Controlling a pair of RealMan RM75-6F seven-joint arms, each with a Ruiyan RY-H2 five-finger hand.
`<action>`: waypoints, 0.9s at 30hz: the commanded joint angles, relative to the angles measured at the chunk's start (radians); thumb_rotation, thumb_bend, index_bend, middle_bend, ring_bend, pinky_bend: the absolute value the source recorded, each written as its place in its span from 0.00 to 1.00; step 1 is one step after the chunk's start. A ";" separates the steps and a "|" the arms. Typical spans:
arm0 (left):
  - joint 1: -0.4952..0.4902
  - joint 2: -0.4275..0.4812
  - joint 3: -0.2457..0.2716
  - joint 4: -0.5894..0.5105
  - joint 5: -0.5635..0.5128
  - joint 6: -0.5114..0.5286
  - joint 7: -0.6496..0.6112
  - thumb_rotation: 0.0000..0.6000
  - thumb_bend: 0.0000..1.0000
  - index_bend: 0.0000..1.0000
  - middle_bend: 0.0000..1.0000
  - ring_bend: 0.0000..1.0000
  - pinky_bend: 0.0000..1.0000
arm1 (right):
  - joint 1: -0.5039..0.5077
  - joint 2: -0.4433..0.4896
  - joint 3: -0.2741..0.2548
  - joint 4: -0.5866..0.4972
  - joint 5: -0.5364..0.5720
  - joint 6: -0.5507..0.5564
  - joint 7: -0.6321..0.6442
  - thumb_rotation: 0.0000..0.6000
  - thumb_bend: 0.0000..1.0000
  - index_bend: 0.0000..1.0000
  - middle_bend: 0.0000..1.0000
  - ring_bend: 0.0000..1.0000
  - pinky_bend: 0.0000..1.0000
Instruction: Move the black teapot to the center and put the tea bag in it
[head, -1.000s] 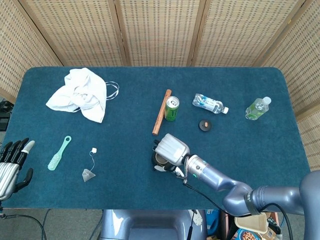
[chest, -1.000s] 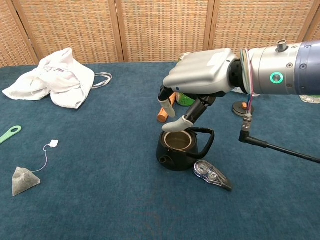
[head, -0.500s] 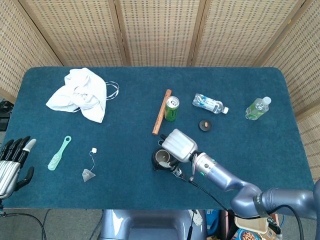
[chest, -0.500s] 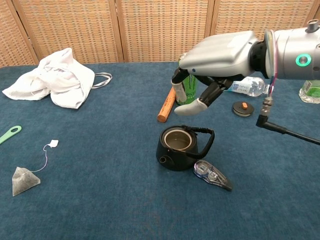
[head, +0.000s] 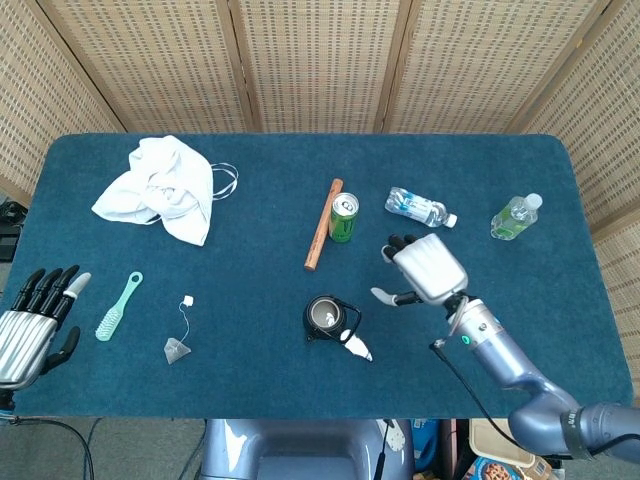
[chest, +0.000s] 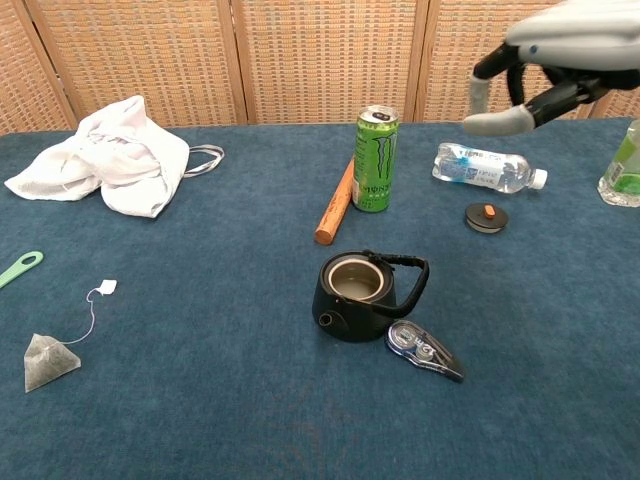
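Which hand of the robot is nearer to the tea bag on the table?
The left hand. It hovers at the table's left edge, to the left of the tea bag. The right hand is much farther away, on the other side of the black teapot.

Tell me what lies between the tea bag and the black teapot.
Nothing: in both head and chest views, only bare blue cloth runs from the tea bag to the black teapot. The tea bag's string and tag lie on its far side.

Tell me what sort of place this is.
Probably a staged robot test area, not a home: a blue cloth-covered table fenced by woven screens, strewn with unrelated items such as a teapot and a brush.
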 joint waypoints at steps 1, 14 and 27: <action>-0.007 0.001 -0.002 -0.001 0.004 -0.007 0.003 1.00 0.54 0.00 0.00 0.00 0.00 | -0.048 0.031 0.007 -0.001 -0.014 0.044 0.042 0.16 0.47 0.43 0.39 0.43 0.68; -0.104 0.011 -0.008 0.019 0.076 -0.099 0.036 1.00 0.54 0.00 0.00 0.00 0.00 | -0.239 0.091 -0.023 -0.036 0.022 0.183 0.059 0.16 0.47 0.43 0.38 0.41 0.62; -0.211 0.010 -0.010 0.011 0.151 -0.189 0.050 1.00 0.54 0.00 0.00 0.00 0.00 | -0.373 0.103 -0.032 -0.061 -0.040 0.281 0.074 0.16 0.47 0.43 0.38 0.41 0.62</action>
